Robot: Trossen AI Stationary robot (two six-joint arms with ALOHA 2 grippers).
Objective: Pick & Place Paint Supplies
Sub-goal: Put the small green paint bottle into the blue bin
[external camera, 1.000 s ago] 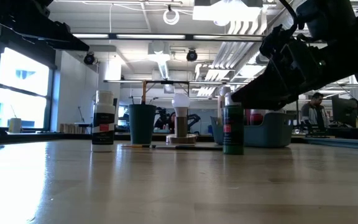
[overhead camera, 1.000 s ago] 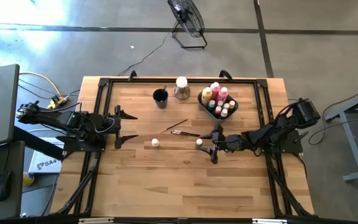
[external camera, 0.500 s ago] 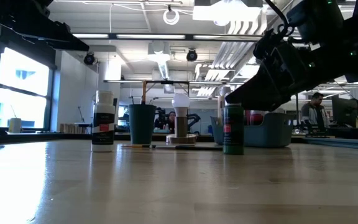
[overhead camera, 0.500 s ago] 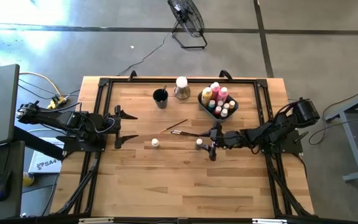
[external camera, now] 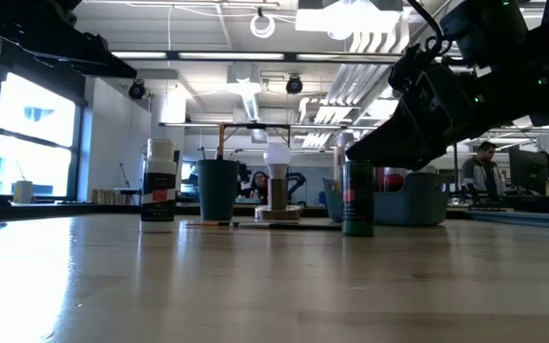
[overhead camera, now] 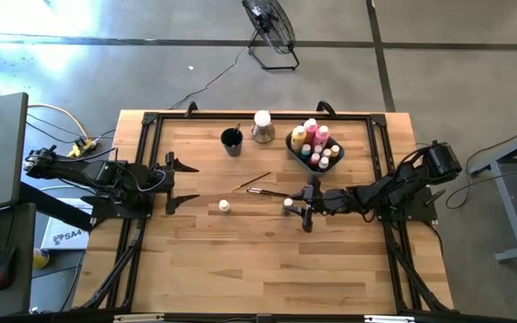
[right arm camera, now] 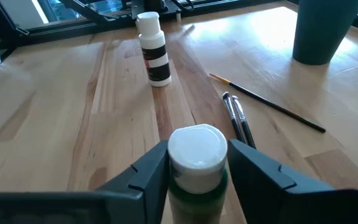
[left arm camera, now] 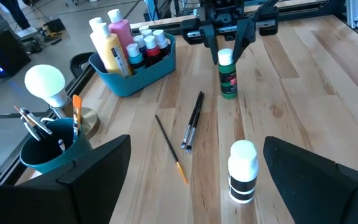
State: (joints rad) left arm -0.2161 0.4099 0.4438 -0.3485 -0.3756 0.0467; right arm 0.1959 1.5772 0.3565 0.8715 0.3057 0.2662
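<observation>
Mid-table: right pincer point(right arm camera: 194, 171) clamps green bottle point(left arm camera: 228, 74); label text unreadable.

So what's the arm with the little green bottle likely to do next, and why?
Probably finish squeezing, then lift. The right gripper has its fingers on either side of the green bottle, just under its white cap, and the bottle stands upright on the table, away from the blue bin of paints.
</observation>
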